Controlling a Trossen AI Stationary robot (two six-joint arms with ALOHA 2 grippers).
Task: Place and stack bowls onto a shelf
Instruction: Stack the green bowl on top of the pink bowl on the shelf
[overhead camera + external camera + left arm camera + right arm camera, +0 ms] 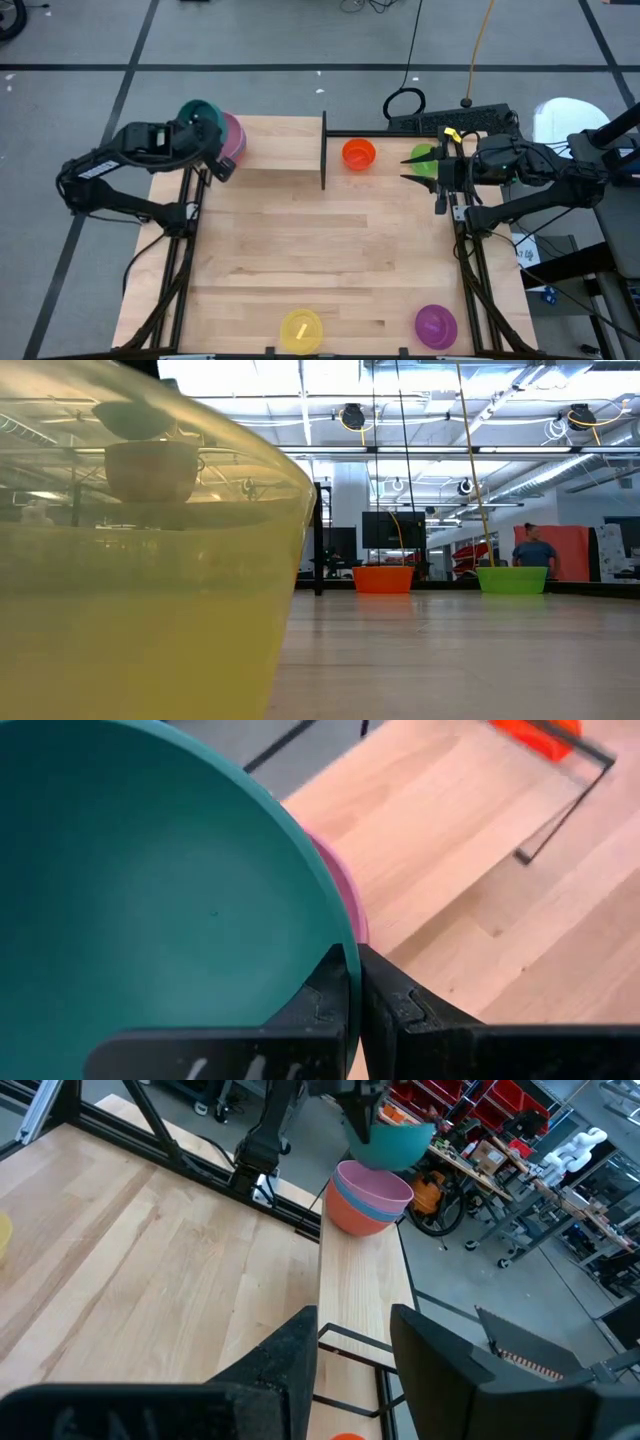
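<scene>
A teal bowl (150, 910) is pinched by its rim between the left gripper's (212, 140) fingers (320, 1005), just above the pink-topped stack (370, 1198) on the shelf (275, 150). Beside the shelf, the right gripper (408, 166) is held spread and empty.
</scene>
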